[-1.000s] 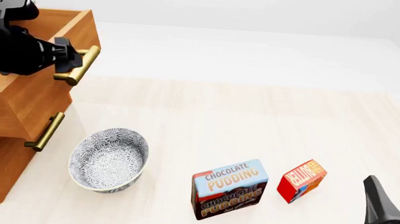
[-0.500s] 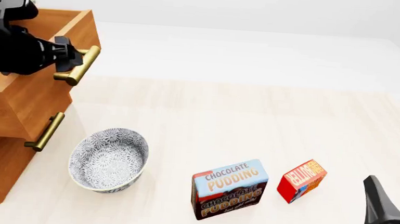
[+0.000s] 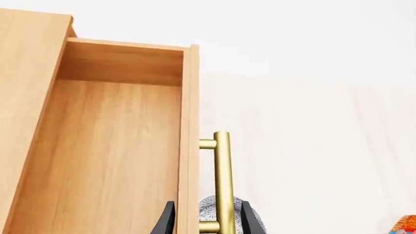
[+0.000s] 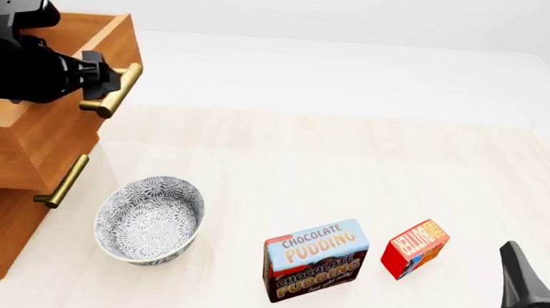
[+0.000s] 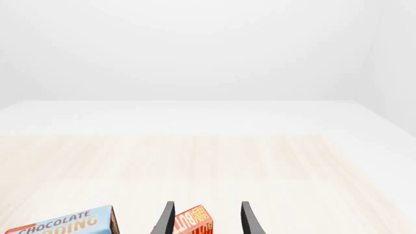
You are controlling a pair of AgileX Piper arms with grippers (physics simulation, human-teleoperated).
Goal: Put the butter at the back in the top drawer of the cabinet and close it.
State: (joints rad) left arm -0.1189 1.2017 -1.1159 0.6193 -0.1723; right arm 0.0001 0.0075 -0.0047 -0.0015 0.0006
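Left pincer (image 4: pixel 107 86) clamps the round brass handle (image 3: pixel 221 180) of the open wooden top drawer (image 3: pixel 117 156); right pincer (image 5: pixel 206 219) gapes empty near the boxy red butter (image 4: pixel 415 248), upright on the pale bench (image 4: pixel 332 157).

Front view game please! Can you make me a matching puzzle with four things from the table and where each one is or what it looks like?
Things:
1. butter
2. bowl
3. top drawer
4. pudding box

Descriptions:
A. pulled open, left hand at its brass handle
B. small red box, nearest the right hand
C. blue and brown, standing between two other things
D. round, patterned, next to the cabinet

Pairs: 1-B, 2-D, 3-A, 4-C
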